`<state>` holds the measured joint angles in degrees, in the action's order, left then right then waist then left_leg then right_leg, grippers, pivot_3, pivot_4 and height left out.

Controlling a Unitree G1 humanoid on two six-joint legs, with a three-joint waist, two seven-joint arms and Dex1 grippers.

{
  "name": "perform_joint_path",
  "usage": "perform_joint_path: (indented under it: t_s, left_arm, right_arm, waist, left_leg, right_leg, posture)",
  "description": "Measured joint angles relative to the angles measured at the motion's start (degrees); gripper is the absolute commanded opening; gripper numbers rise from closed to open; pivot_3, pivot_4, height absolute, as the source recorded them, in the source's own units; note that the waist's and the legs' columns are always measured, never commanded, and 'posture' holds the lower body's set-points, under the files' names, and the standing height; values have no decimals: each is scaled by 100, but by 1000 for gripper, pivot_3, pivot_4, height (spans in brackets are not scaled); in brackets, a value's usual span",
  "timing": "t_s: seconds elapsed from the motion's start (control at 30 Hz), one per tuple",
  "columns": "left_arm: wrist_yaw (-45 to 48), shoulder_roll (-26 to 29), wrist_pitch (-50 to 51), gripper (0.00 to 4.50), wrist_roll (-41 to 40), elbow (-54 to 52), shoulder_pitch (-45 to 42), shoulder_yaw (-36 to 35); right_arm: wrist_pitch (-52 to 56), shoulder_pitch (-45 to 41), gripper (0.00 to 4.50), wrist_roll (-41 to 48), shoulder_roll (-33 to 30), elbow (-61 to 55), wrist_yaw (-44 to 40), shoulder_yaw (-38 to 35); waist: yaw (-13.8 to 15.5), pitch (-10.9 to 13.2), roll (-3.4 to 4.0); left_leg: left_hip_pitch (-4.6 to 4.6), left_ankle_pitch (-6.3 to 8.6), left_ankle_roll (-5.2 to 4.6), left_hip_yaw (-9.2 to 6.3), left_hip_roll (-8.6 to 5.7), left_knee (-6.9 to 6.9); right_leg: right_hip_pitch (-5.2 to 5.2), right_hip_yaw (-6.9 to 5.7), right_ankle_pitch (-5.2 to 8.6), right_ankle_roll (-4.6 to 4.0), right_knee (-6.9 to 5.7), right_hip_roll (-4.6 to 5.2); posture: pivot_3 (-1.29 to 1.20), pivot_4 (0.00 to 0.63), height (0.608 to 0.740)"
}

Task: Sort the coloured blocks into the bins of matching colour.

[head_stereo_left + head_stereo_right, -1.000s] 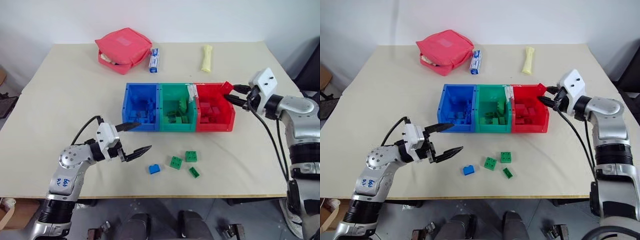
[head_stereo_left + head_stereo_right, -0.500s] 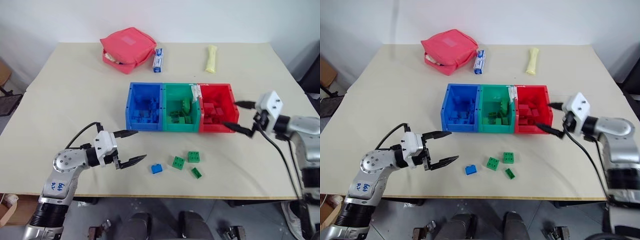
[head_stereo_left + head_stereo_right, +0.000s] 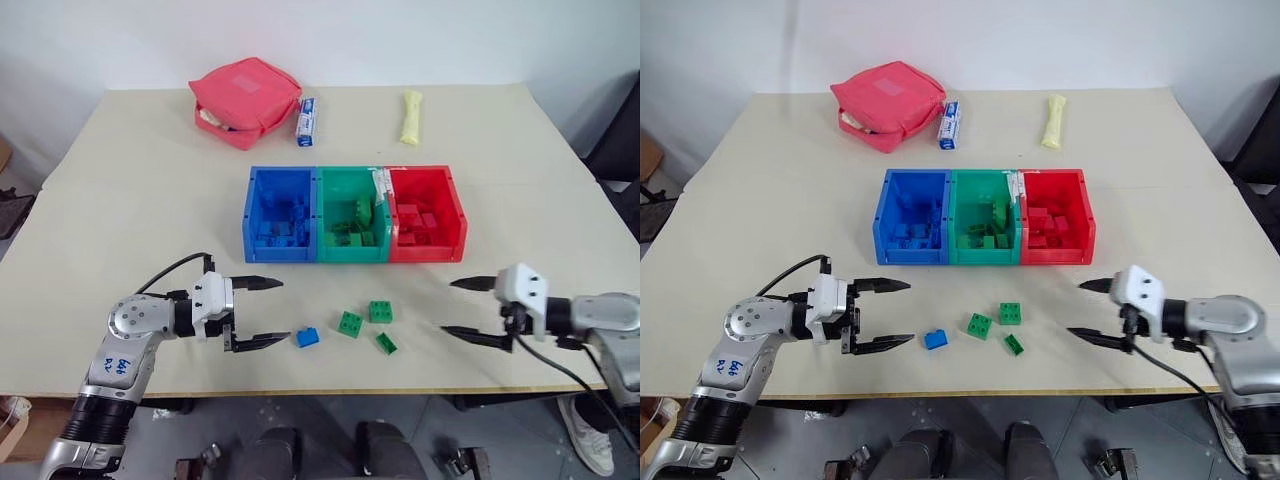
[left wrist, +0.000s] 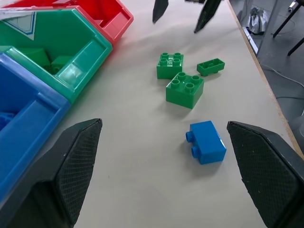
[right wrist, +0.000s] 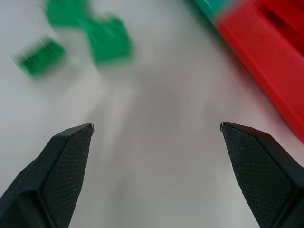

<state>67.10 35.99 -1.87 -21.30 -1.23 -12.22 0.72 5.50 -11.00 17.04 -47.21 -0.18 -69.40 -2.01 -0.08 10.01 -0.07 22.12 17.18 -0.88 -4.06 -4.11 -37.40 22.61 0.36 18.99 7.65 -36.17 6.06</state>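
Three joined bins stand mid-table: blue (image 3: 280,252), green (image 3: 352,254) and red (image 3: 428,252), each holding several blocks of its own colour. In front of them a blue block (image 3: 308,338) and three green blocks (image 3: 350,323) (image 3: 381,311) (image 3: 386,343) lie loose. My left gripper (image 3: 286,310) is open and empty, low over the table just left of the blue block (image 4: 206,142), which lies between its fingers' lines. My right gripper (image 3: 446,306) is open and empty, to the right of the green blocks (image 5: 107,38) and in front of the red bin (image 5: 266,52).
At the back of the table lie a pinkish-red pouch (image 3: 246,100), a blue-white tube (image 3: 307,121) and a pale yellow roll (image 3: 411,116). The table's front edge (image 3: 320,392) runs close in front of the loose blocks.
My right gripper opened at the red bin's right corner, no longer holds the red block, and drew back and down to the front right. My left gripper sank slightly and turned towards the blue block.
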Motion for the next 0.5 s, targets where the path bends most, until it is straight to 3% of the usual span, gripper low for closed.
perform_joint_path:
  t_s: [0.23,0.33,0.5]
  left_arm:
    - [-4,118,167,4500,-60,-511,415,-24]
    - [-81,122,208,4500,-64,-583,563,-67]
    - [-175,121,252,4500,-65,-755,608,-68]
  right_arm:
    - [502,-915,4470,-469,790,16,281,1149]
    - [476,-1128,3919,-585,830,226,280,1239]
    - [477,-1238,2200,-619,922,431,147,1343]
  waist:
    - [22,0,0]
    - [51,0,0]
    - [13,0,0]
  left_leg:
    - [7,0,0,-16,-6,-1]
    - [7,1,-3,-20,-12,-1]
    - [7,1,-3,-18,-11,2]
  right_leg:
    - [1,3,0,0,5,9]
    - [-6,1,0,0,12,14]
    - [-4,-1,0,0,11,12]
  posture:
    - [0,150,740]
    - [0,150,740]
    - [0,150,740]
